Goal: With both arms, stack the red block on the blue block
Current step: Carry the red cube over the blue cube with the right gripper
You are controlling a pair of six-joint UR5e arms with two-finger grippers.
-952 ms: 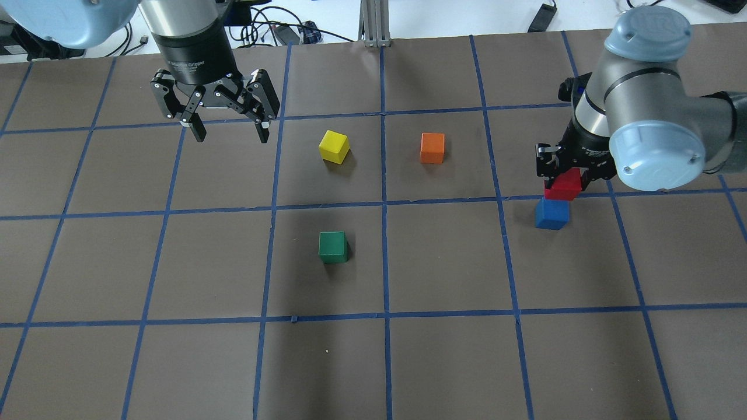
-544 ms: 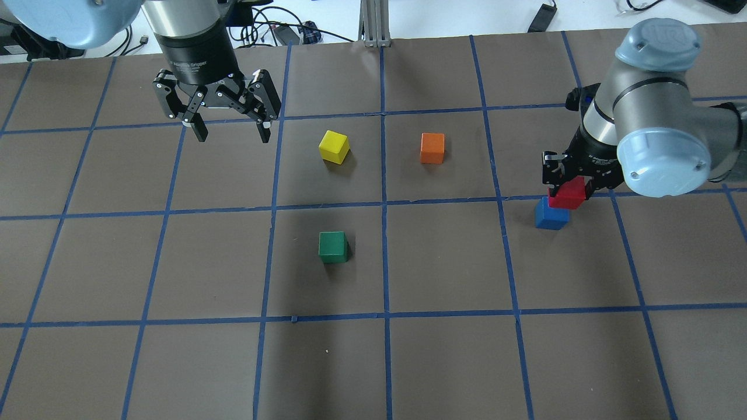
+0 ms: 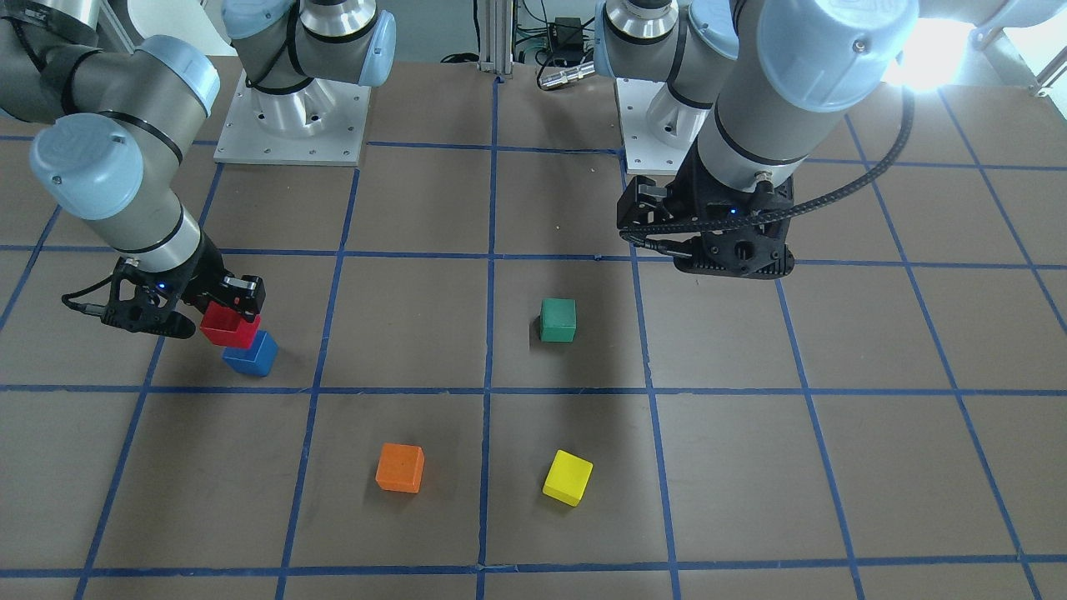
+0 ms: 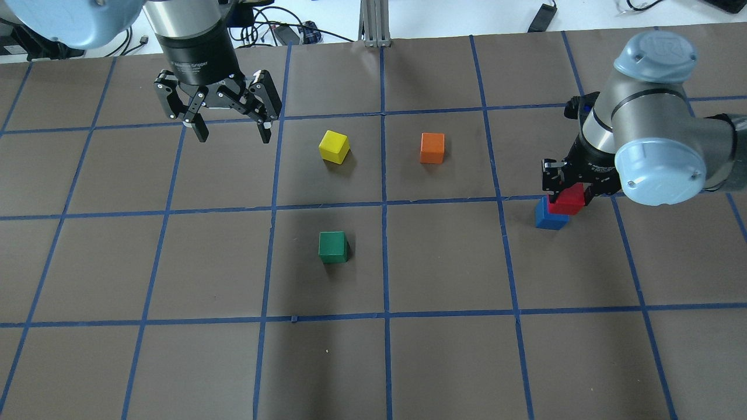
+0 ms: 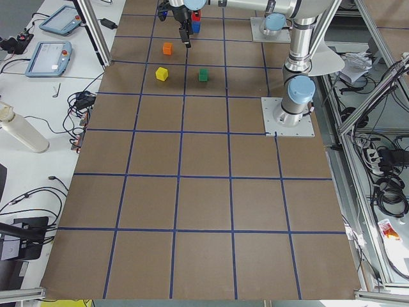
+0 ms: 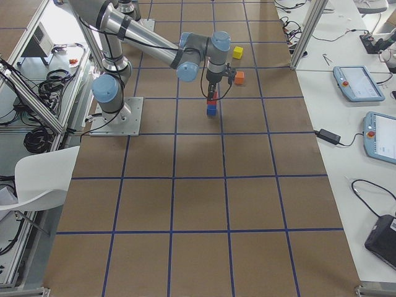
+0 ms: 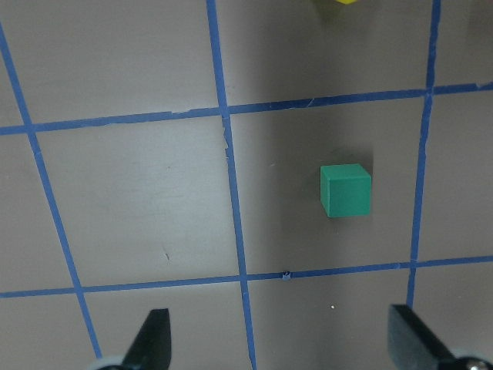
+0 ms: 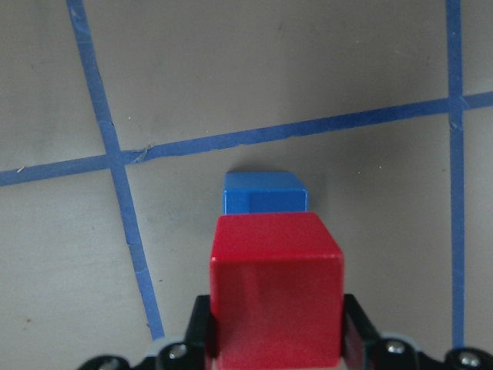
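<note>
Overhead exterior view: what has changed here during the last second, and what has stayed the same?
The right gripper, shut on the small bright red cube, moved it toward the view's lower edge, so it now overlaps more of the small blue cube. Nothing was released. The blue cube, green cube, yellow cube and orange cube kept their places; the open left gripper hardly moved.

Green cube (image 7: pixel 346 190), gripper (image 7: pixel 281 347) below (fingers (image 7: pixel 154 343) apart), possibly yellow cube (image 7: pixel 337 1) top.
</note>
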